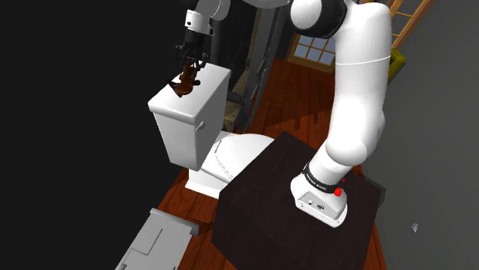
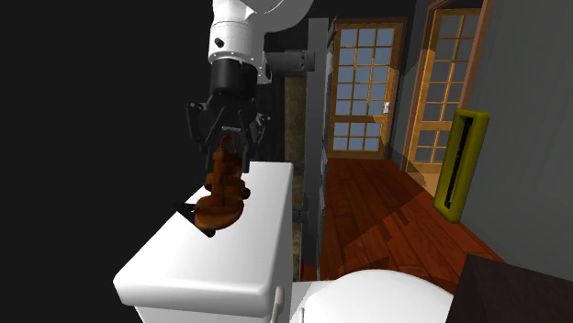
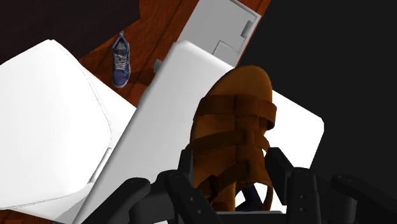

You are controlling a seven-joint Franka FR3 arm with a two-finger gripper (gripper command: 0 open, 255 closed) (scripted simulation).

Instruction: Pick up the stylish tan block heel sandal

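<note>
The sandal [image 3: 236,121] is glossy orange-brown, with a rounded toe and several wide straps crossing the foot. It hangs steeply tilted over the white toilet tank [image 1: 192,115], toe down toward the lid and heel end up. The jaws are clamped on its upper, rear part. The heel itself is hidden behind the straps and the black fingers. I cannot tell whether the toe rests on the lid or hangs just above it. A blue sneaker [image 3: 120,62] lies on the wooden floor [image 2: 386,211] beside the toilet.
</note>
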